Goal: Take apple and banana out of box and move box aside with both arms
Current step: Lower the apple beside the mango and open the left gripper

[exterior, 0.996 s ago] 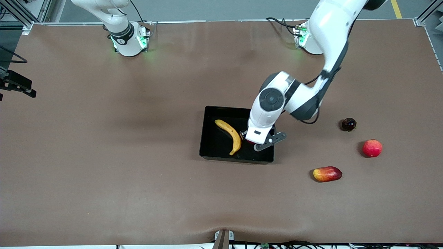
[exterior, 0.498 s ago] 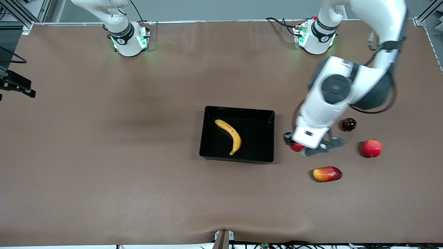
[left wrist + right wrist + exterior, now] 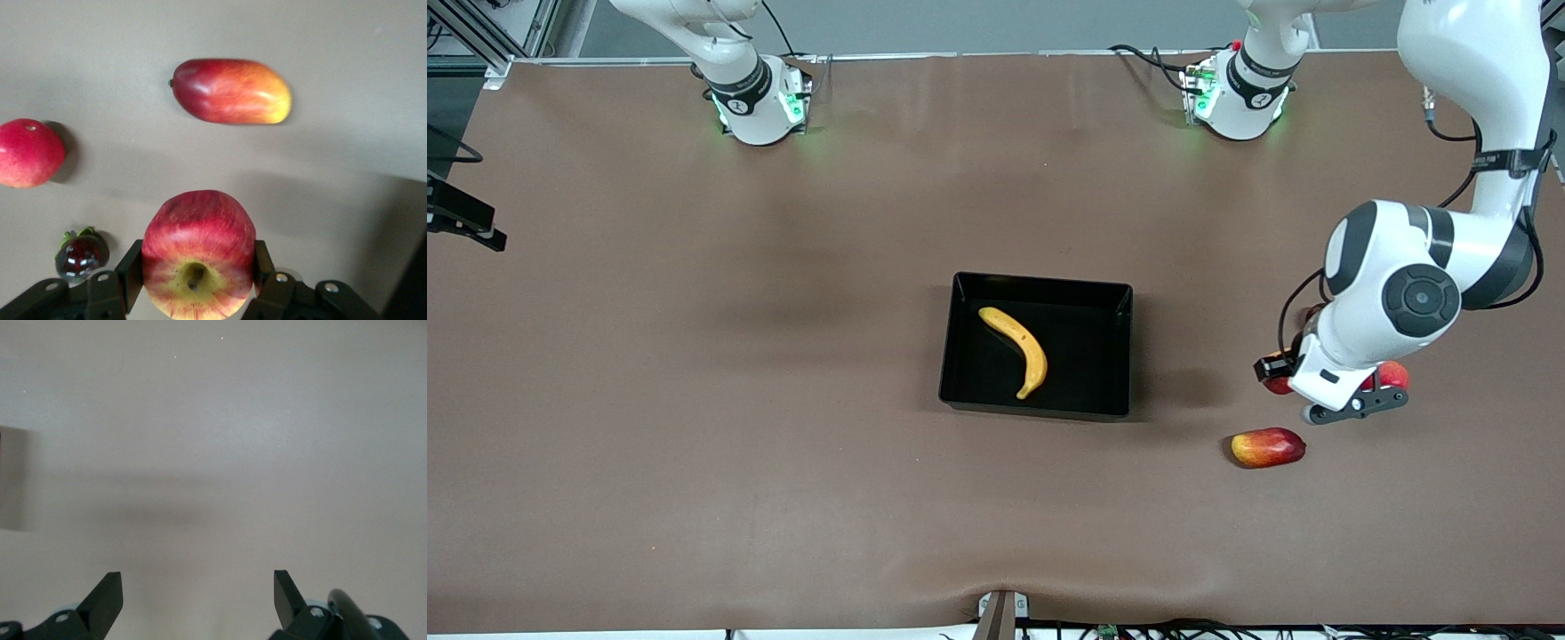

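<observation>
The left tool clamps the round, streaky red apple above the matte brown worktop, near the smooth oblong mango. The curved banana lies in the glossy black box. The right tool, fingers spread and empty, waits over bare worktop.

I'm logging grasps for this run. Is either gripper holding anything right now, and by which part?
The left gripper holds the small red apple by its sides, a finger on each flank, in the air over the table. The right gripper is open and holds nothing.
</observation>
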You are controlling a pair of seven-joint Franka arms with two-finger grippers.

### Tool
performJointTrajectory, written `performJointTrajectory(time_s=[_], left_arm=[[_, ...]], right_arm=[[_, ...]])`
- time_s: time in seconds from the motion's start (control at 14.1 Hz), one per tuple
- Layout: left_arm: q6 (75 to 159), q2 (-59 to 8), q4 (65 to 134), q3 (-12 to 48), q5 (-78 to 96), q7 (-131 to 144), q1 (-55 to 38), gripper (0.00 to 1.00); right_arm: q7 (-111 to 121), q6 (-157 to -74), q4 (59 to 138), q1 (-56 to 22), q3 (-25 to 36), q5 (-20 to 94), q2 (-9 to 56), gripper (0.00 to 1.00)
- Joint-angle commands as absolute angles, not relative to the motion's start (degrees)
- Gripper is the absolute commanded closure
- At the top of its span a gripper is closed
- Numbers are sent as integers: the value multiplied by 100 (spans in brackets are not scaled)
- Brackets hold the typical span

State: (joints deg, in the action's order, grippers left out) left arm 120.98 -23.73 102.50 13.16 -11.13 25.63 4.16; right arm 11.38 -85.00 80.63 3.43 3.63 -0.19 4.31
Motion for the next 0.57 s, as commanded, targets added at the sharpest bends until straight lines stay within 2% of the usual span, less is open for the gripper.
performJointTrajectory(time_s=[0.0,0.21,0.5], left_arm=[[12664,-2460,10748,1371,-1387,2356,675,100],[13191,-2777,10872,1362,-1932,2355,887,100],[13456,-3119,10854,1371,-1995,2355,1063,98]], right_arm=[[1178,-8490,7998,440,273,9,439,0],[1178,-8455,7963,404,246,26,431,0],[1195,-8411,8015,422,255,26,439,0]])
